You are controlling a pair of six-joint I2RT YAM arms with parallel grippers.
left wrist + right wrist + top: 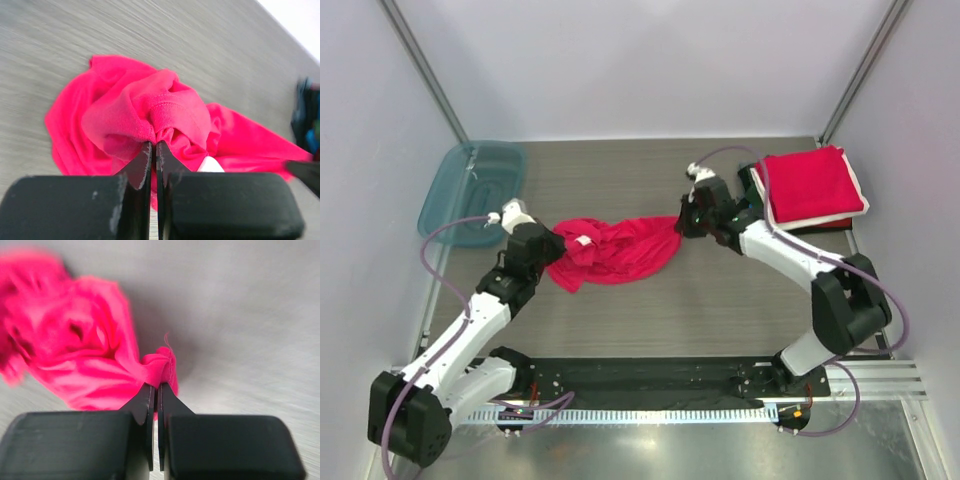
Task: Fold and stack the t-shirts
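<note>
A crimson-red t-shirt point(615, 248) lies crumpled in the middle of the table, its white neck label point(583, 241) showing. My left gripper point(552, 245) is shut on the shirt's left end, pinching a ribbed fold point(165, 120) between its fingertips. My right gripper point(682, 222) is shut on the shirt's right end, pinching a hemmed corner point(162, 367). The shirt hangs slack between the two grippers. A stack of folded t-shirts point(812, 187), red on top with white and dark layers under it, sits at the back right.
A translucent teal plastic tray point(470, 190) stands at the back left, close to my left arm. Metal frame posts rise at the back corners. A black rail point(650, 380) runs along the table's near edge.
</note>
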